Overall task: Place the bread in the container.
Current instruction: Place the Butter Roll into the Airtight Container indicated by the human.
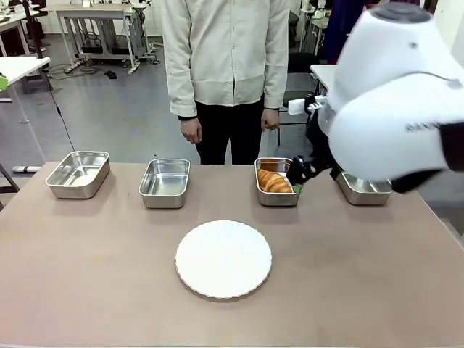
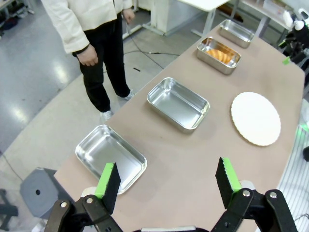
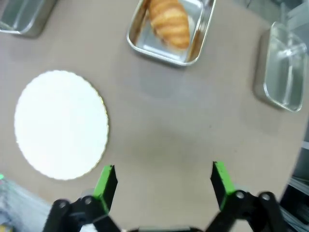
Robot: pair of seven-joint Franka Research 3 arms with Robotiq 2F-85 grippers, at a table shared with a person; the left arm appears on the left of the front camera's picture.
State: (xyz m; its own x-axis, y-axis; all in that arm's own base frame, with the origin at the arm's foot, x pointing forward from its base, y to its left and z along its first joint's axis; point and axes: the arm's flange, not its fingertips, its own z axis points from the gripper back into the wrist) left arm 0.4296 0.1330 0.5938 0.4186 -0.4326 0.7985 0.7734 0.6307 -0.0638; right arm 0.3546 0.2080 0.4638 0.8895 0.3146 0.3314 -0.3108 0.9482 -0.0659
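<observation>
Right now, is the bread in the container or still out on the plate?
In. The bread lies inside the container, third pan from the robot's left; the white plate is bare. The right gripper is open, holding nothing.

Left gripper [image 2: 166,181] at bottom edge, green-padded fingers [image 2: 107,180] spread wide, nothing between them, held above the tan table [image 2: 193,159]. Four steel pans in a row along the table's far edge: nearest pan [image 2: 110,157] just beyond the left finger, empty; second pan [image 2: 177,104] empty; third is the container [image 2: 218,54] with the bread [image 2: 219,54] lying inside; fourth pan [image 2: 235,32] farthest. White round plate [image 2: 255,118] beside the second pan. Person [image 2: 89,29] stands on the floor past the table, hands down.
</observation>
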